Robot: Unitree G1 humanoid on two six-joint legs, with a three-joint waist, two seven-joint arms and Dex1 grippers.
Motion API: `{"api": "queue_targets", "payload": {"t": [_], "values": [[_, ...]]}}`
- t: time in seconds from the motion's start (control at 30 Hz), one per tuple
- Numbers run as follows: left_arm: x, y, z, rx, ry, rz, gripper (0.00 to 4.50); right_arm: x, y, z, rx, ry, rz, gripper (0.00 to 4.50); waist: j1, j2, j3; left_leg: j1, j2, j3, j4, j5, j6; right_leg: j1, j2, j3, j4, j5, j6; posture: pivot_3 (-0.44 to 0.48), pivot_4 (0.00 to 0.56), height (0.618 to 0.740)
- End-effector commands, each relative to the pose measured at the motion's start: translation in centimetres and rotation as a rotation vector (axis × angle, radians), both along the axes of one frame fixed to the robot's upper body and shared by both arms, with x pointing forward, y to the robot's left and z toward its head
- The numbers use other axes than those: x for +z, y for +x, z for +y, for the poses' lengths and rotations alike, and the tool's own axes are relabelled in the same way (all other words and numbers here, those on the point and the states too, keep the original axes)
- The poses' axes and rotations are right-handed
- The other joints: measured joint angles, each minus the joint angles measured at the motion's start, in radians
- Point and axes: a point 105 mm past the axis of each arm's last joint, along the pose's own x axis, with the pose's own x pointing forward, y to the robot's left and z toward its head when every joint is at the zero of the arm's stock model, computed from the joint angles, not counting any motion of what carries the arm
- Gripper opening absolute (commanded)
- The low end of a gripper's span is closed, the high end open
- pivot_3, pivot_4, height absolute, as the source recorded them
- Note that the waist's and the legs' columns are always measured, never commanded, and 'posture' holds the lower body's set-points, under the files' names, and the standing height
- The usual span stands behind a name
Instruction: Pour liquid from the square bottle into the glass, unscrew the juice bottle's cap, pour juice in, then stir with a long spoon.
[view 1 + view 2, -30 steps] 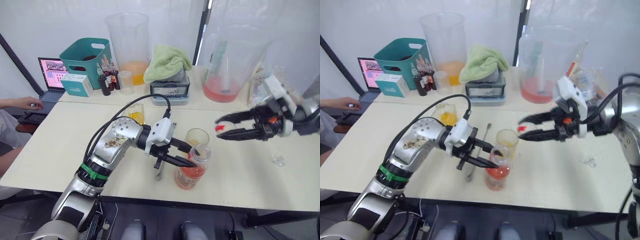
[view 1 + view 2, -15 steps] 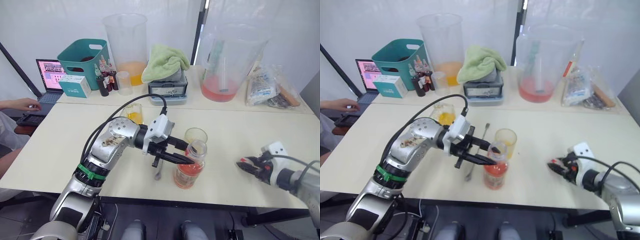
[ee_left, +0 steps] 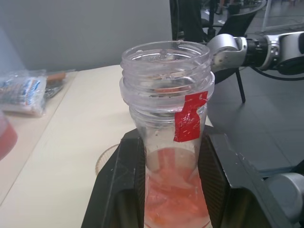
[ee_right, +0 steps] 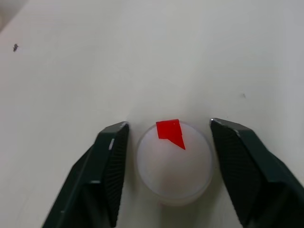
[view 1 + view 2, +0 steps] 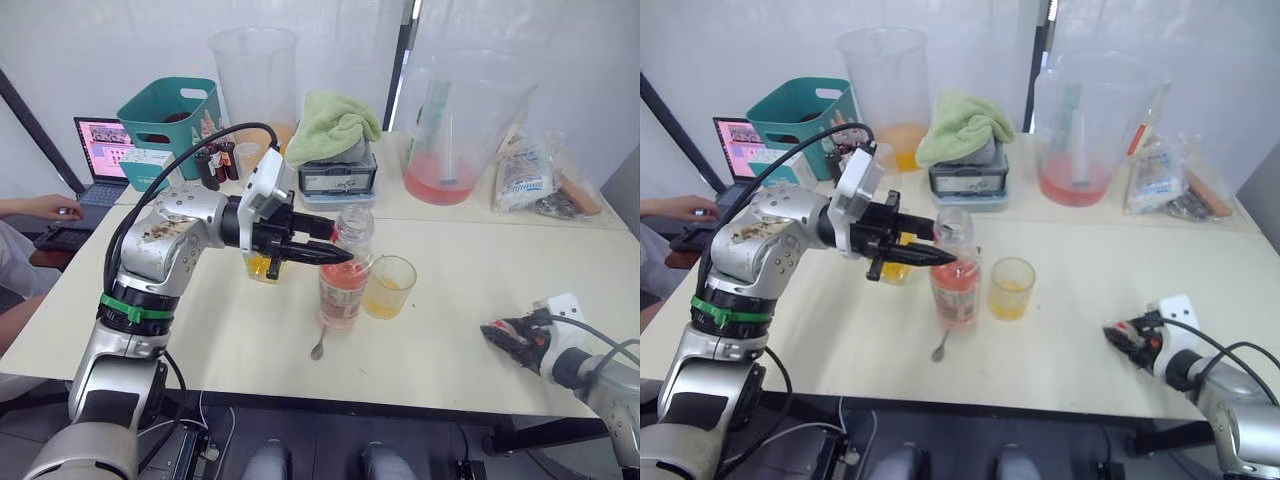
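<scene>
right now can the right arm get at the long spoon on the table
Probably not easily. The right gripper sits low at the table's near right edge, jaws open around the cap. The long spoon lies just in front of the juice bottle, which the left gripper holds beside it.

The juice bottle (image 5: 343,281) is held upright at mid-counter (image 5: 460,330), between the fingers of the left tool (image 5: 322,250). The glass (image 5: 389,287) stands just to its right. The long spoon (image 5: 319,345) lies on the counter in front of the bottle. The square bottle (image 5: 263,265) stands behind the left tool. Far right, near the front edge, the cap (image 4: 174,161) lies on the counter between the spread fingers of the right tool (image 4: 171,166).
</scene>
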Motion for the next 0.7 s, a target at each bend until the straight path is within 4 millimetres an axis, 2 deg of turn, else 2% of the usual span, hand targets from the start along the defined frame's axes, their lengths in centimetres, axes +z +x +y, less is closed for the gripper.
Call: {"api": "queue_targets", "payload": {"t": [0.03, 0.07, 0.13, 0.17, 0.27, 0.33, 0.43, 0.57, 0.7], "values": [[2.9, 1.7, 0.5, 0.073, -0.046, -0.156, 1.16, 3.0, 0.2, 0.5, 0.01, 0.016, -0.116, 4.29, -0.001, 0.0, 0.0, 0.0, 0.0, 0.0, 0.0, 0.0, 0.0, 0.0, 0.0, 0.0, 0.0, 0.0, 0.0, 0.0, 0.15, 0.74], [3.2, 2.2, 0.4, 0.087, -0.05, -0.18, 1.16, 4.2, 0.3, 1.1, 0.027, 0.024, -0.16, 4.48, -0.002, 0.001, 0.0, -0.001, 0.0, 0.0, 0.0, 0.0, 0.0, -0.001, 0.0, 0.0, 0.0, 0.0, 0.0, 0.0, 0.15, 0.74], [3.5, 3.0, 0.2, 0.111, -0.054, -0.225, 1.16, 6.6, 0.2, 2.3, 0.069, 0.042, -0.243, 4.48, -0.002, 0.001, 0.0, -0.001, -0.001, 0.0, 0.0, 0.0, 0.0, -0.002, 0.0, 0.001, 0.001, 0.0, 0.0, 0.0, 0.15, 0.74], [3.6, 3.2, 0.1, 0.116, -0.055, -0.238, 1.16, 7.2, 0.1, 2.7, 0.079, 0.048, -0.261, 4.48, -0.003, 0.001, 0.0, -0.001, -0.001, 0.0, 0.0, 0.0, 0.0, -0.002, 0.0, 0.001, 0.001, 0.0, 0.0, 0.0, 0.15, 0.74], [4.1, 4.1, -0.4, 0.146, -0.081, -0.31, 1.16, 10.2, -0.7, 5.3, 0.178, 0.079, -0.359, 4.48, -0.003, 0.001, 0.0, -0.002, -0.001, -0.001, -0.001, 0.0, 0.0, -0.002, 0.0, 0.0, 0.001, 0.0, 0.0, 0.0, 0.15, 0.74], [3.6, 4.7, -1.3, 0.167, -0.084, -0.407, 1.16, 11.9, -2.0, 8.4, 0.299, 0.147, -0.411, 4.48, -0.002, 0.001, 0.0, -0.002, -0.001, -0.001, -0.001, 0.0, 0.0, -0.002, 0.0, 0.0, 0.001, 0.0, 0.0, 0.0, 0.15, 0.74], [2.2, 5.4, -2.6, 0.19, -0.078, -0.564, 1.16, 12.0, -3.5, 10.8, 0.4, 0.178, -0.4, 4.48, 0.001, 0.0, 0.001, -0.003, -0.001, -0.002, -0.001, 0.0, 0.0, -0.002, -0.001, 0.0, 0.001, 0.0, 0.0, 0.0, 0.15, 0.74], [0.6, 6.2, -3.8, 0.224, -0.072, -0.723, 1.16, 10.6, -4.1, 12.0, 0.43, 0.152, -0.34, 4.48, 0.002, 0.0, 0.001, -0.003, -0.004, -0.003, -0.001, 0.0, 0.0, -0.002, -0.002, 0.001, 0.001, 0.0, 0.0, 0.0, 0.15, 0.74], [-0.6, 6.2, -4.9, 0.222, -0.117, -0.846, 1.16, 9.3, -4.2, 12.7, 0.421, 0.144, -0.301, 4.48, 0.001, -0.001, 0.001, -0.004, -0.004, -0.002, -0.001, 0.0, 0.0, -0.002, -0.002, 0.001, 0.001, 0.0, 0.001, 0.0, 0.15, 0.74]]}}
